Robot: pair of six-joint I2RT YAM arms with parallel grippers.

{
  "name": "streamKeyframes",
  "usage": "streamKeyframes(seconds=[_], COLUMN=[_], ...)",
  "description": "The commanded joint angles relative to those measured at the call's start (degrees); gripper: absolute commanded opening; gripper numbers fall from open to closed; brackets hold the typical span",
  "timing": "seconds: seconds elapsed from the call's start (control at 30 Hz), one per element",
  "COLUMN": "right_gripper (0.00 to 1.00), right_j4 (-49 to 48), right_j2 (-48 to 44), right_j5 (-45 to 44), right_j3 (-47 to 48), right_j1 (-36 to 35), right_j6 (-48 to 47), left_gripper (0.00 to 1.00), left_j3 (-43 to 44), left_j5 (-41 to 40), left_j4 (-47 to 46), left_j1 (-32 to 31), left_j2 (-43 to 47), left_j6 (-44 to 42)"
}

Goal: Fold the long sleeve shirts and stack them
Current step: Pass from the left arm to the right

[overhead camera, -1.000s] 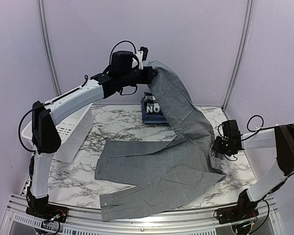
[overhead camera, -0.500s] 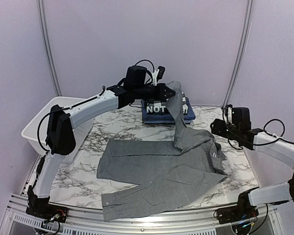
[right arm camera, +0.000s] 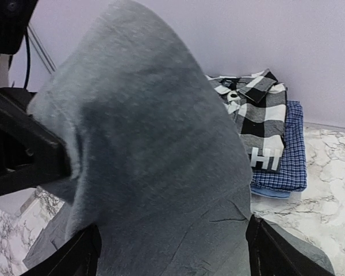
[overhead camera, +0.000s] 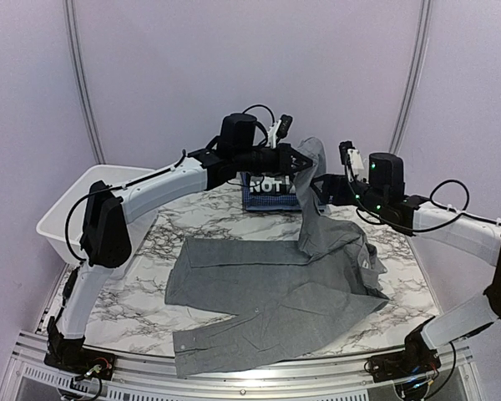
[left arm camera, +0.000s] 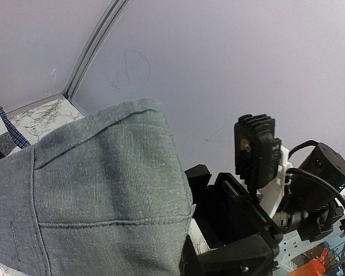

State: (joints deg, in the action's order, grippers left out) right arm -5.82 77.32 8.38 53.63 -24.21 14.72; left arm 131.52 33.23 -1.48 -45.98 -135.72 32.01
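Marble-patterned bench [overhead camera: 134, 276] fills the floor of a lilac-walled booth. Nearest the arm bases lies the grey shirt [overhead camera: 267, 292], plain mid-grey woven cloth spread mostly flat. One long sleeve runs along the near edge, with its cuff at the near left. The body is creased and bunched toward the right side.

From that bunched right part, a narrow column of the same cloth rises off the bench to the left claw [overhead camera: 305, 159]. That claw is pressed together on a fold of it, high above the back of the bench. The left wrist view shows a stitched seam across the held cloth.

Just right of the hanging column is the right claw [overhead camera: 324, 189]. Its fingers [right arm camera: 83, 256] are spread wide, with the draped cloth between them; whether they touch it cannot be told.

Behind, at the back of the bench, sits a folded stack. The blue checked shirt [right arm camera: 287, 167] is lowest, and the white-lettered black-and-white plaid shirt [right arm camera: 259, 109] lies on it.

A white tub [overhead camera: 67, 213] stands at the far left.
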Motion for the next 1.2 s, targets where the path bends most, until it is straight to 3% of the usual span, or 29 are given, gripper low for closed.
streamKeyframes(seconds=[0.0, 0.3, 0.43, 0.53, 0.63, 0.7, 0.77, 0.9, 1.17], right_gripper=[0.83, 0.86, 0.78, 0.56, 0.25, 0.09, 0.0, 0.0, 0.0], right_j4=[-2.0, -1.3, 0.7, 2.1, 2.0, 2.4, 4.1, 8.3, 9.5], right_j2=[-2.2, -3.6, -0.9, 1.2, 2.4, 3.5, 5.0, 8.7, 17.9], right_j5=[0.0, 0.8, -3.3, -4.9, -5.6, -6.3, -8.9, -13.9, -19.8], right_j3=[0.8, -0.5, 1.6, 3.7, 5.4, 7.2, 9.8, 15.3, 25.4], right_j1=[-2.0, -3.0, -3.0, -2.9, -3.0, -2.9, -2.8, -1.0, 6.2], right_j6=[0.9, 2.7, 3.5, 4.0, 4.3, 4.3, 4.8, 6.4, 7.2], left_gripper=[0.0, 0.0, 0.0, 0.0, 0.0, 0.15, 0.31, 0.55, 0.58], left_j3=[2.1, 2.6, 1.4, -0.3, -0.5, -0.8, -3.1, -15.6, -43.2], left_j5=[1.3, 2.8, 3.1, 2.5, 2.1, 1.2, -0.9, -8.6, -26.8], left_j4=[-2.5, -5.2, -5.9, -6.5, -5.7, -3.9, -2.2, -2.8, 5.9], left_j1=[0.3, 0.2, -0.1, -0.1, 0.0, 0.2, 0.5, 1.5, 2.7], left_j2=[-1.1, -2.7, -2.2, -1.3, -1.2, -1.0, 0.5, 9.0, 28.5], left_j6=[0.5, 3.1, 3.4, 3.2, 2.6, 1.7, 0.7, -1.4, -8.3])
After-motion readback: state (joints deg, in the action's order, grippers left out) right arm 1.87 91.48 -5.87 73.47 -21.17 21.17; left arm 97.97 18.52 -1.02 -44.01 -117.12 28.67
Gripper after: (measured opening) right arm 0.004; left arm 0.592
